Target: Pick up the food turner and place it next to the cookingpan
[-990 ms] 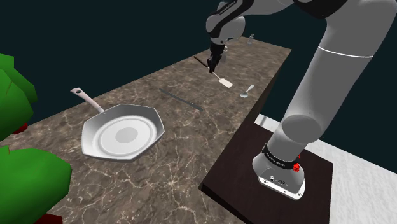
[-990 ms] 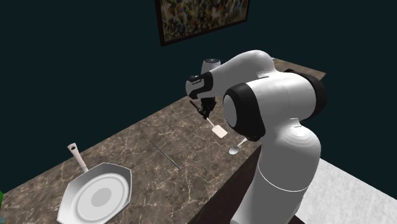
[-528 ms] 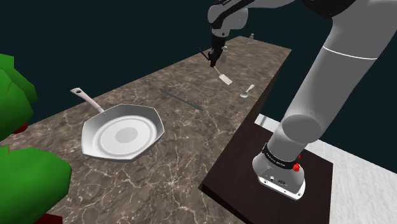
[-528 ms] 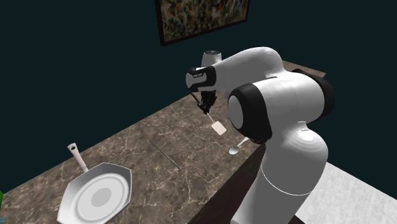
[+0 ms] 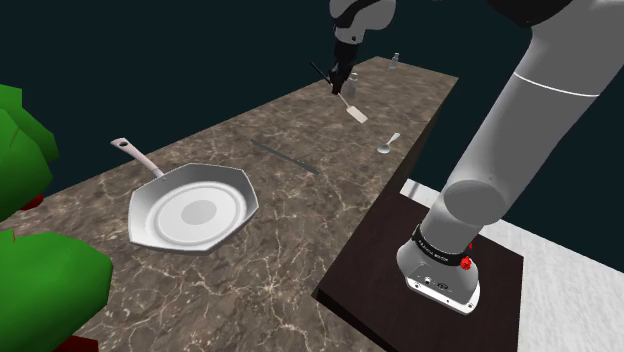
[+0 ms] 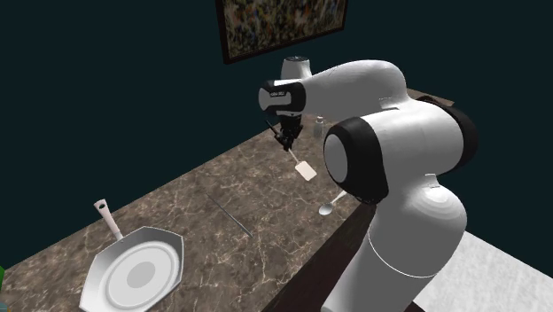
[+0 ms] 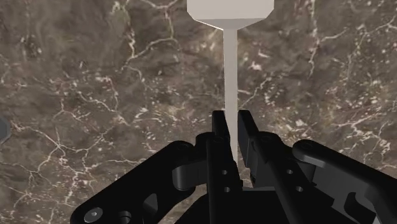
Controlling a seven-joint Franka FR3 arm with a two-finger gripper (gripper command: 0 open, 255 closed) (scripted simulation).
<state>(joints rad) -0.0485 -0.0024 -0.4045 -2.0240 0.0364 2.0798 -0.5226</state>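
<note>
Above the marbled brown counter [image 5: 300, 210] by a dark wall [image 6: 133, 89], the gripper [image 7: 231, 122] pinches the turner [image 7: 230, 63].

1. Surface [image 5: 300, 235]: long counter of dark brown veined stone.
2. Pan [image 5: 195, 212]: grey, eight-sided, lying flat toward the shoulder view's left, handle pointing to the far edge.
3. Thin dark rod [image 5: 283, 157]: lying flat, mid-surface.
4. Spoon [image 5: 388, 144]: pale, near the stand-side edge.
5. Small grey bottle [image 5: 394, 64]: upright, far end.

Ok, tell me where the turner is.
Shoulder view, upper middle: the turner hangs in the gripper above the counter, near the spoon, far from the pan.
</note>
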